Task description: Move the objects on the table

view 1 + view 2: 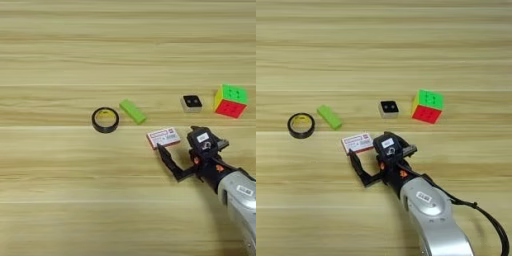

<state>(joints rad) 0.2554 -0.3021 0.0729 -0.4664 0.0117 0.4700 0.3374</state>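
My right gripper [176,140] stands open low over the table [75,50], coming in from the lower right. The red-and-white flat card box [163,136] lies at the mouth of the gap: one black finger [168,161] reaches just below its near left corner, the other is by its right end. Whether they touch it I cannot tell. The black tape ring [106,128] lies to the left, with the lime green bar [132,111] slanted beside it. The tiny black-topped block [191,103] and the green, red and yellow puzzle cube [231,101] sit behind the gripper.
The silver forearm [431,210] slants across the lower right, with a black cable [491,220] looping off its right side. Bare wood stretches along the far side and the near left.
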